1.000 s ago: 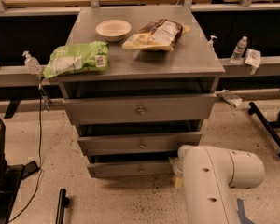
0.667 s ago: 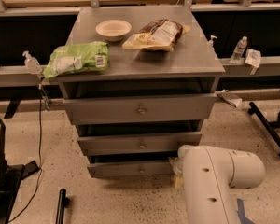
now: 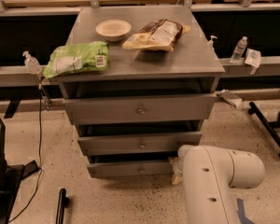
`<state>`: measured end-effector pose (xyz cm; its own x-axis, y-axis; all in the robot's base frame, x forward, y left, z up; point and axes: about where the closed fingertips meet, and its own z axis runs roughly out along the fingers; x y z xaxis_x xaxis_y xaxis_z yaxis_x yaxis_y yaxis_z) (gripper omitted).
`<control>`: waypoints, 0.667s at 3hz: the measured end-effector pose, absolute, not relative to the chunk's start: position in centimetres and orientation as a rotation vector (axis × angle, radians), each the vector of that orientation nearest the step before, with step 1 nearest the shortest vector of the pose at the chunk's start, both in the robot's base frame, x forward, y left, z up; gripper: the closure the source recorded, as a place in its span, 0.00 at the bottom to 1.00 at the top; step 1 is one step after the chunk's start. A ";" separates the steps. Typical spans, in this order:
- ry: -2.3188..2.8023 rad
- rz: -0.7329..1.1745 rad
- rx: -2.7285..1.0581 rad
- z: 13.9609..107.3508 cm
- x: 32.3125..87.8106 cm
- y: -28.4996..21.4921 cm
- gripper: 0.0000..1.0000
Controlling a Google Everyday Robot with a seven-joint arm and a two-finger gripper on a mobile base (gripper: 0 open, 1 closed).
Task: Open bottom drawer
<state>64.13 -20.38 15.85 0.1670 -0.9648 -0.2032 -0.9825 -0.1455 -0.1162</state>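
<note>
The grey cabinet (image 3: 144, 64) has three drawers, each with a small round knob. The bottom drawer (image 3: 126, 169) is the narrowest front, lowest near the floor, and it stands out a little with a dark gap above it. My white arm (image 3: 214, 181) rises from the lower right. My gripper (image 3: 177, 170) shows only as a pale tan part at the right end of the bottom drawer's front, right of its knob (image 3: 141, 169); the arm hides most of it.
The top drawer (image 3: 140, 108) and middle drawer (image 3: 140, 143) also stand out slightly. On the cabinet lie a green bag (image 3: 77, 58), a white bowl (image 3: 113, 29) and a brown snack bag (image 3: 157, 33). A black stand (image 3: 0, 171) is at the left, and black legs (image 3: 268, 127) at the right.
</note>
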 end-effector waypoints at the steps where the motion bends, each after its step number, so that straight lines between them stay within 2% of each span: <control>1: 1.892 0.117 -2.220 15.9 64.1 -20.4 0.71; 2: 1.892 0.117 -2.220 15.9 64.1 -20.4 0.94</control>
